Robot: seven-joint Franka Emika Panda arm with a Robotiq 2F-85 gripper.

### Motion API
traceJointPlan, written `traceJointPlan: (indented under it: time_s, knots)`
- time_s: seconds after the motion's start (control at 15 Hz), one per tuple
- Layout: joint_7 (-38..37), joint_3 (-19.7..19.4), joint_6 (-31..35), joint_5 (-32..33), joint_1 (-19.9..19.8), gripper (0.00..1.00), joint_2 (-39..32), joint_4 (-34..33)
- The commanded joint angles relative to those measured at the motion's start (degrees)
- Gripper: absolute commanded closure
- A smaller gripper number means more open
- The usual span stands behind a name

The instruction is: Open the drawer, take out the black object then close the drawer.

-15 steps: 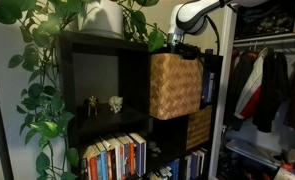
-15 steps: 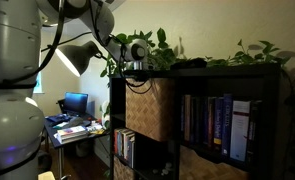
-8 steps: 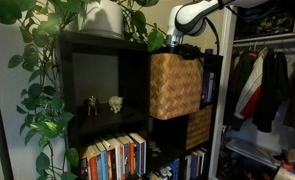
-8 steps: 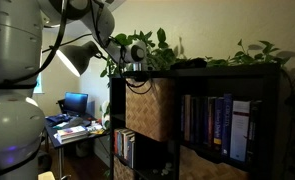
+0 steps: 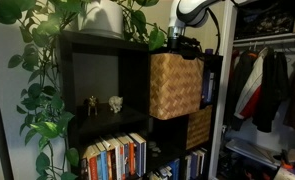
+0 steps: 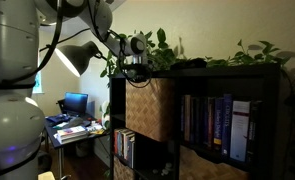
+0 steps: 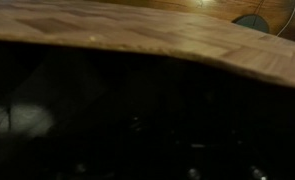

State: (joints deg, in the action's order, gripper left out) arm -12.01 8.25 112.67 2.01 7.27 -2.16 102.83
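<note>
The drawer (image 5: 175, 85) is a light tan woven basket that juts out of its black shelf cubby; it also shows in the other exterior view as the drawer (image 6: 150, 108). My gripper (image 5: 183, 45) hangs at the drawer's open top, its fingers down by the rim, as the gripper (image 6: 137, 68) also shows from the other side. The wrist view gives only the woven rim (image 7: 157, 40) across the top and darkness below it. Neither the jaws nor the black object can be made out in any view.
A darker, smaller woven basket (image 5: 198, 127) sits in the cubby below. Two small figurines (image 5: 115, 102) stand in the neighbouring cubby, with books (image 5: 115, 157) beneath. A trailing plant (image 5: 42, 70) drapes the shelf top. Clothes (image 5: 262, 85) hang beside the shelf. A lamp (image 6: 77, 58) stands behind the arm.
The arm and wrist have risen a little above the drawer's top. The drawer itself has not moved.
</note>
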Motion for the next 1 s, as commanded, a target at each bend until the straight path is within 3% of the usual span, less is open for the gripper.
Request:
traceJointPlan:
  time_s: [0.0, 0.2, 0.93]
  knots:
    - [-1.8, -0.7, -5.7, -0.2, -0.1, 0.93, 4.0, -1.5]
    - [-2.2, -1.2, -8.4, 0.2, -0.8, 0.97, 6.2, -3.5]
    - [-4.2, -2.9, -9.8, 1.3, -3.7, 0.94, 10.9, -8.1]
